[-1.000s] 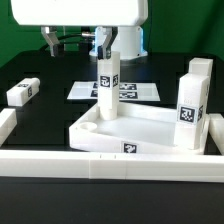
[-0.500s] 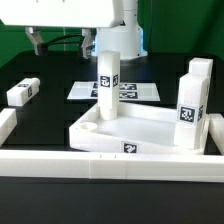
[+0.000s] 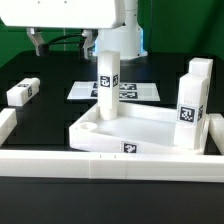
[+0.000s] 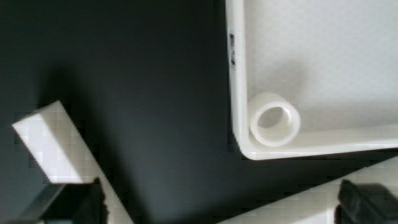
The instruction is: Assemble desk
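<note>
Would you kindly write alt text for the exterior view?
A white desk tabletop lies on a black table with three legs standing upright at its corners, one loose leg lying at the view's left and the marker board behind.

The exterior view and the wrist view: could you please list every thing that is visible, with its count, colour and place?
tabletop: one, white, square tray with a raised rim, near the front of the black table; a round corner socket shows in the wrist view.
standing legs: three, white with tags; one upright at the tabletop's far corner on the exterior view's left, two upright at its side on the exterior view's right.
loose leg: one, white, lying on the table at the exterior view's left.
marker board: one, white with tags, flat behind the tabletop.
border rails: three, white, along the front edge and both sides.
table: one, black.
gripper: one, open, holding nothing, above the table behind the legs.
</note>
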Tool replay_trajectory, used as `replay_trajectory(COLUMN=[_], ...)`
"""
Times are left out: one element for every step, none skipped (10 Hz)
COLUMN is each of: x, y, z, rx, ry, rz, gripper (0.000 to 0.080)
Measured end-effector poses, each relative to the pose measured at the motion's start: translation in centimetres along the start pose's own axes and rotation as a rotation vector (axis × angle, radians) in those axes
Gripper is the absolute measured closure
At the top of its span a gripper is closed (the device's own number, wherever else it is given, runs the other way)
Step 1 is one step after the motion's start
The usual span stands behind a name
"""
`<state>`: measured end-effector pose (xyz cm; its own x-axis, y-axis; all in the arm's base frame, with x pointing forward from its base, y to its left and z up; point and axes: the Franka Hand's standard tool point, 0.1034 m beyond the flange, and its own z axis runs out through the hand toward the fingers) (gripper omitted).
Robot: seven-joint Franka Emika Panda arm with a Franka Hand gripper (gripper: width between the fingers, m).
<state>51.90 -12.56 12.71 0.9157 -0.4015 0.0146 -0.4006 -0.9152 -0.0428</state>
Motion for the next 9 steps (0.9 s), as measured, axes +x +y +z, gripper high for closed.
replay_trajectory(x=[-1.6,-2.5,-2.6,-2.7,-2.6,-2.6,-2.6,-2.7,-2.8], y=[1.8,3.7,5.4,6.6,6.1,6.0,6.1,6.1,6.8], z=[0.9,1.5,2.0,2.7,2.6,2.6,2.7,2.7,2.9], rx=[-0.008,-0.013,-0.018,-0.026,-0.024,-0.024,-0.025,-0.025,-0.031], ry=[-0.011,-0.027,-0.034,-0.039,-0.037,-0.038,-0.039,-0.039,-0.035], rz=[0.021,0.019,0.008,0.015,0.009,0.004,0.005,0.005,-0.043], gripper=[0.0151,0.0151,0.0151,0.0151,0.0151,0.0151,0.0151,0.0151,0.0151])
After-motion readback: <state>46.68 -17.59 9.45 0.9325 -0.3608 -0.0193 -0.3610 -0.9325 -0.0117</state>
